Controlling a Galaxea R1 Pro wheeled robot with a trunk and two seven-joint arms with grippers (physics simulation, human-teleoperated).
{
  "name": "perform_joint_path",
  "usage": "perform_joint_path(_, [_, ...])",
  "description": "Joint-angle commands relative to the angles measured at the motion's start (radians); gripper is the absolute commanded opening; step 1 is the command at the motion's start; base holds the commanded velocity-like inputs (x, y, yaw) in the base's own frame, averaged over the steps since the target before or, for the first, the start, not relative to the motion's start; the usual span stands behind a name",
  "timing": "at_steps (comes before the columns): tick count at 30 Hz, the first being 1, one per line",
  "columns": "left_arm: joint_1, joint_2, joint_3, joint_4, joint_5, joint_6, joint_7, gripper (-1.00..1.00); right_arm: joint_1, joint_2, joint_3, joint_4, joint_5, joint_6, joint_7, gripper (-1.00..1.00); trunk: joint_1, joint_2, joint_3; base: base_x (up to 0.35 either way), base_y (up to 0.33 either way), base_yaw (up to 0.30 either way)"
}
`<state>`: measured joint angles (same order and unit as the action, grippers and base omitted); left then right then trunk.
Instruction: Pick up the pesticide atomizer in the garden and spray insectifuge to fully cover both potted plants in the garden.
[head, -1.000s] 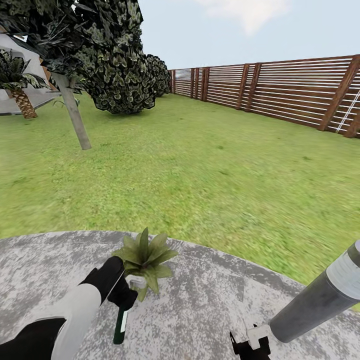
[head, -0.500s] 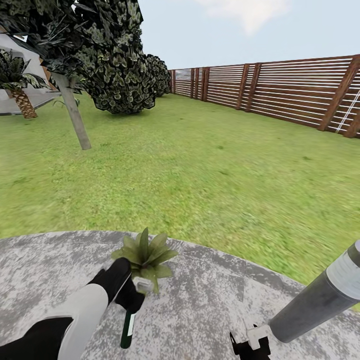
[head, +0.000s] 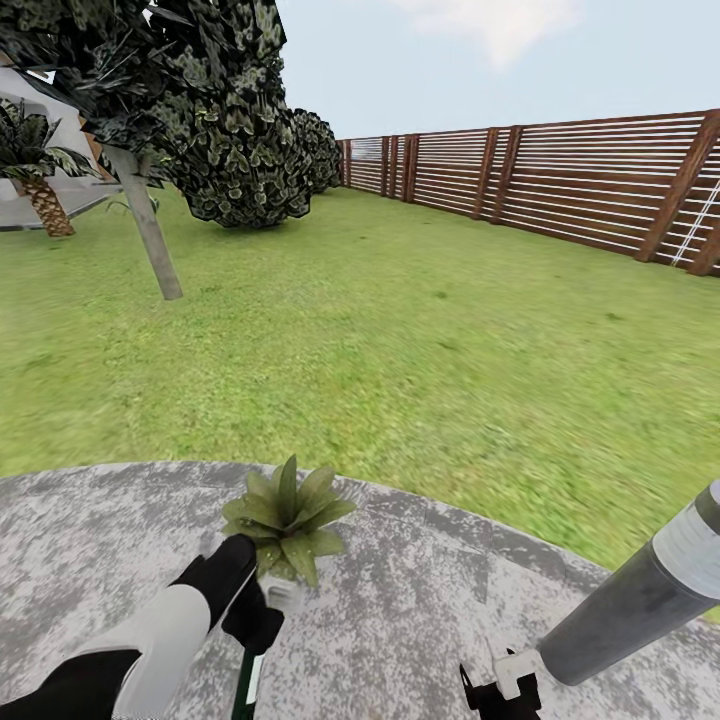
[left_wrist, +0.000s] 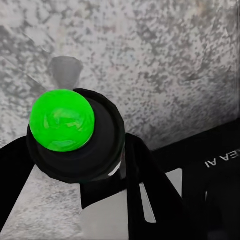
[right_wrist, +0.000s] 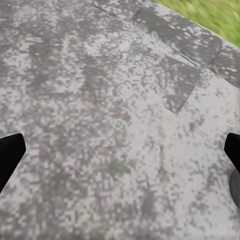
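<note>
One potted plant, a low rosette of pointed green leaves, stands on the round grey patio near its far rim. Just on my side of it, my left gripper is shut on the pesticide atomizer, whose dark green body with a pale label hangs down and whose whitish head nearly touches the leaves. In the left wrist view the atomizer appears end-on as a dark round shape with a bright green ball, between black fingers. My right gripper hangs open over bare paving. The second plant is out of view.
A grey bollard lamp leans in at the right, beside my right gripper. Beyond the patio lies lawn, with a brown slatted fence at the back right, a thin tree trunk, dark bushes and a palm.
My left hand has shifted slightly right and then lower and nearer to me, carrying the atomizer. The plant, the lamp and my right gripper have stayed put.
</note>
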<state>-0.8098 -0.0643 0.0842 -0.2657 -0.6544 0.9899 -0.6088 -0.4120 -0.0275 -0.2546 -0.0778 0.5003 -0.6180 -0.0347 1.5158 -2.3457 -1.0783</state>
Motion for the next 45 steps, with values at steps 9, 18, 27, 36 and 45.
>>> perform_joint_path(9, [-0.095,0.001,0.014,-0.007,-0.005,0.012,-0.006,-1.00,-0.001,0.001,-0.006,0.001,0.011,-0.003,-0.003,1.00,0.000,0.000,-0.001,0.000,0.000,0.000])
perform_joint_path(18, [-0.130,0.001,0.014,-0.007,-0.009,0.013,-0.005,-1.00,-0.001,0.002,-0.006,0.001,0.011,-0.002,-0.002,1.00,0.000,0.000,-0.001,0.000,0.000,0.000])
perform_joint_path(27, [-0.159,0.057,0.011,-0.005,-0.009,0.013,-0.006,-1.00,-0.001,0.001,-0.006,0.001,0.011,-0.002,-0.003,1.00,0.000,0.000,-0.001,0.000,0.000,0.000])
perform_joint_path(36, [-0.250,0.069,0.015,0.007,-0.010,0.025,-0.006,-1.00,-0.001,0.001,-0.006,0.001,0.011,-0.002,-0.003,1.00,0.000,0.000,-0.001,0.000,0.000,0.000])
perform_joint_path(45, [-0.256,0.070,0.010,0.008,-0.007,0.026,-0.006,-1.00,-0.001,0.001,-0.006,0.001,0.012,-0.002,-0.003,1.00,0.000,0.000,-0.001,0.051,0.032,0.000])
